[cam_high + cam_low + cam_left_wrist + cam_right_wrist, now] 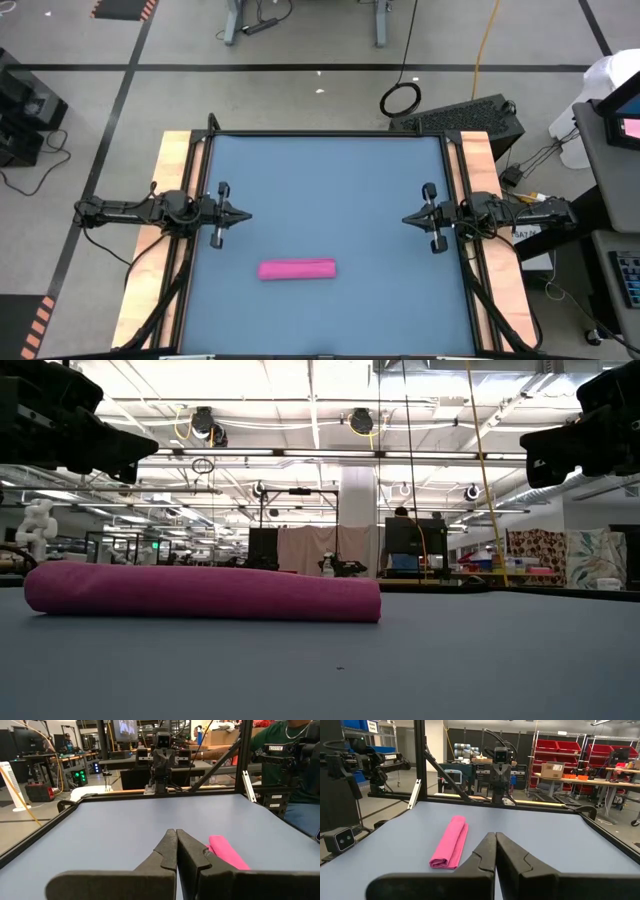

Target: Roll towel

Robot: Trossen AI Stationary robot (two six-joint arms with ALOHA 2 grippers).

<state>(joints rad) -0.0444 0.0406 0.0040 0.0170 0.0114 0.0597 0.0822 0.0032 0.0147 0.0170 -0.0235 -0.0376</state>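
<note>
Blue tabletop [330, 190] fills the centre of the high view, with the towel [297, 269] lying rolled at lower centre. Left gripper [243, 215] at mid-left and right gripper [408, 218] at mid-right both have fingers fully closed, gripping nothing, well apart from the towel.

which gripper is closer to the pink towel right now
Left. The left gripper sits shut just up-left of the rolled towel; the right gripper, also shut, is farther off across the table.
</note>
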